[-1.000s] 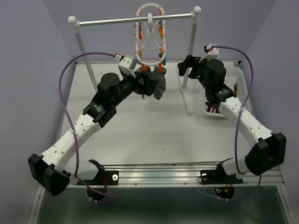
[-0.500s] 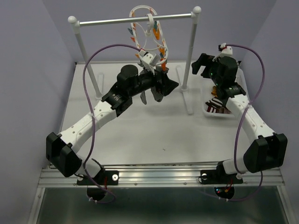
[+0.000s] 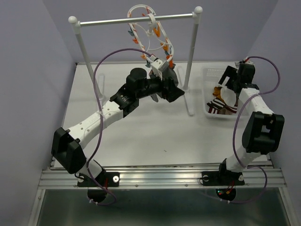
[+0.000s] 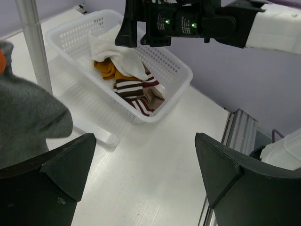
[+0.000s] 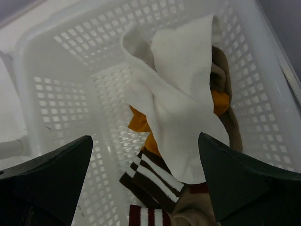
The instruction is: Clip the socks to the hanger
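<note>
The white hanger (image 3: 149, 35) with orange and teal clips hangs from the rail. A grey sock (image 4: 28, 122) dangles at the left edge of the left wrist view, beside my left gripper (image 4: 146, 160), which is open with only bare table between its fingers. The top view shows the left gripper (image 3: 173, 88) just under the hanger. The other socks lie in a heap in the white basket (image 5: 61, 94): a white one (image 5: 183, 94) on top, a mustard one (image 5: 146, 132), a brown striped one (image 5: 155, 181) and a beige one (image 5: 225, 84). My right gripper (image 5: 146, 174) hovers open just above them.
The metal rail stand (image 3: 136, 19) spans the back of the table; its right post (image 4: 35, 47) and flat foot (image 3: 189, 103) stand between my left gripper and the basket (image 3: 209, 75). The basket sits at the right edge, near the purple wall.
My left arm has swung right from the grey sock and now faces the basket. My right arm has pulled back and right, over the basket. The hanger has turned on the rail.
</note>
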`<act>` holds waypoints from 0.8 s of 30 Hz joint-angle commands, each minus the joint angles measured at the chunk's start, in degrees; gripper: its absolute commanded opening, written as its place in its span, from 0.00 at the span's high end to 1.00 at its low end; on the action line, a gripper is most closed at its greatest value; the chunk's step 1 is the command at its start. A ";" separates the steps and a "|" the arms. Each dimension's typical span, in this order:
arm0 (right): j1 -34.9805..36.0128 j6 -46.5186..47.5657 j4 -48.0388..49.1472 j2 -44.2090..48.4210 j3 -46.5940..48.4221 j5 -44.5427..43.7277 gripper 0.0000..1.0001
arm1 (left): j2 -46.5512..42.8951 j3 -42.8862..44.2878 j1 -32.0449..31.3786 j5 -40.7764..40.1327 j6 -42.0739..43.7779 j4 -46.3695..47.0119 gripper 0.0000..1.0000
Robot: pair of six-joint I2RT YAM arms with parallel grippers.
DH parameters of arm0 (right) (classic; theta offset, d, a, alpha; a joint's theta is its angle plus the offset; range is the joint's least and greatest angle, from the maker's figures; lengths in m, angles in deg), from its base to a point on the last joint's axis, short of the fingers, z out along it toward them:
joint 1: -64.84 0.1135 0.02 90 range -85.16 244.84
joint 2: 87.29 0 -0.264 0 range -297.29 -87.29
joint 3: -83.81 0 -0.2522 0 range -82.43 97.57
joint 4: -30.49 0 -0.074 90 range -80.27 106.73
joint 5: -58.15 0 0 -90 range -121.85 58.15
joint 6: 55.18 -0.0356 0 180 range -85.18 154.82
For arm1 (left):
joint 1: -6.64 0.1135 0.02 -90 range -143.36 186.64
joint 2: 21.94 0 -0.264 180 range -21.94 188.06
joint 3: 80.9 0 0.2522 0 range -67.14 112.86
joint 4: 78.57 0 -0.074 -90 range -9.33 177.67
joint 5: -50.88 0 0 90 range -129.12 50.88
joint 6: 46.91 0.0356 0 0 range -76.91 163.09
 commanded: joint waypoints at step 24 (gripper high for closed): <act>0.55 9.13 -2.77 -12.39 7.80 -16.53 0.53 | -25.84 -24.74 -0.65 -30.54 -4.15 -5.13 0.01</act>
